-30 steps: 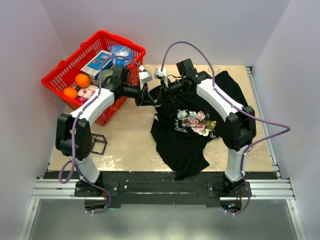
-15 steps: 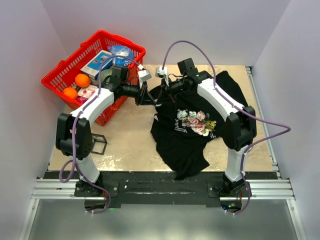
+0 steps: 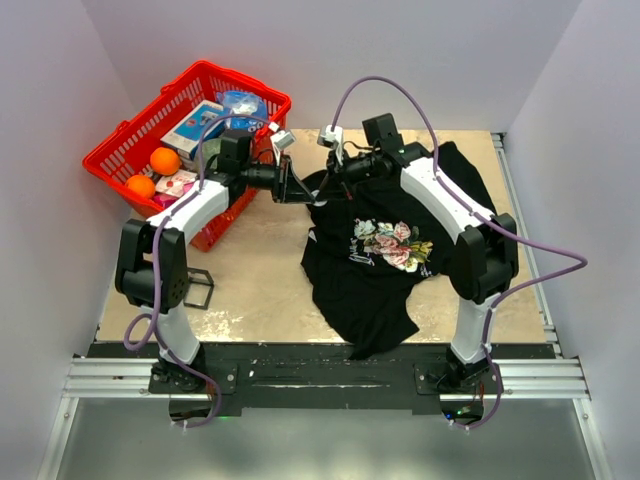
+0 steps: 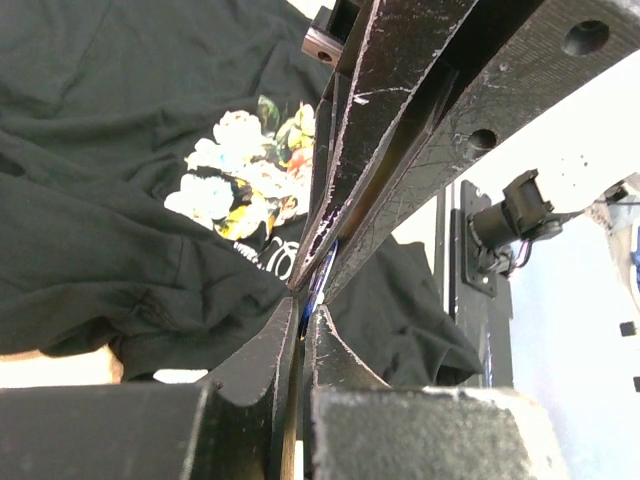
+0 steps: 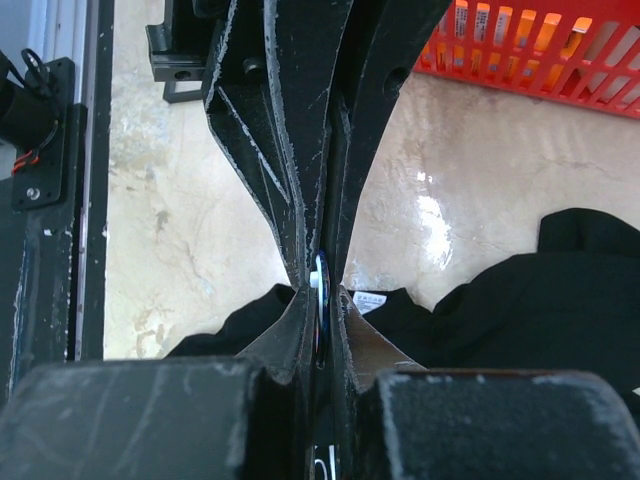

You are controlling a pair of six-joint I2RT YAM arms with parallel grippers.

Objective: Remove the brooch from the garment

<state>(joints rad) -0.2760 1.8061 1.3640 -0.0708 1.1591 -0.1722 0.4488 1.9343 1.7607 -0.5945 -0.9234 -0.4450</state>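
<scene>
My left gripper [image 4: 304, 318] and right gripper [image 5: 322, 300] both pinch the tiny round blue brooch [image 4: 318, 284] above the black floral-print cotton T-shirt [image 3: 371, 291].

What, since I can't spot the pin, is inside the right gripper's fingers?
Pinched in the right gripper, a blue sliver of the pin shows edge-on; the fingers cover its face.
</scene>
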